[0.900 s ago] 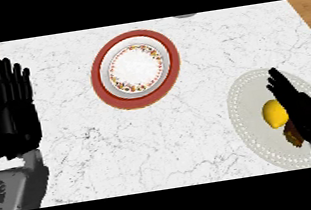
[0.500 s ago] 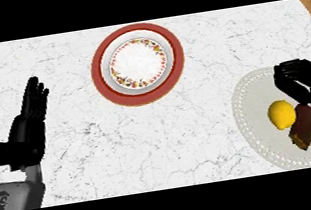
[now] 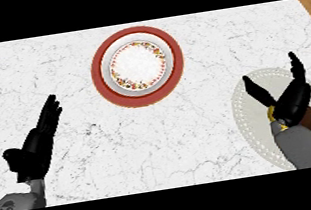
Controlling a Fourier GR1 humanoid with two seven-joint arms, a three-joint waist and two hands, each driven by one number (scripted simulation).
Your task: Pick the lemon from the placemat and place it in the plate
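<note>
Now our right hand hovers over the lemon on the placemat

We see only a yellow sliver of the lemon (image 3: 270,110) under our right hand (image 3: 289,99), fingers and thumb spread wide, holding nothing; it lies on the pale oval placemat (image 3: 249,113) with its dotted border, at the near right. We judge the fruit light, rounded and waxy, apt to roll, so we should close across its middle. The plate (image 3: 138,65), white with a speckled ring and red rim, waits well apart at the far centre on the marble counter (image 3: 193,137). Our left hand (image 3: 36,145) rests open at the near left
</note>
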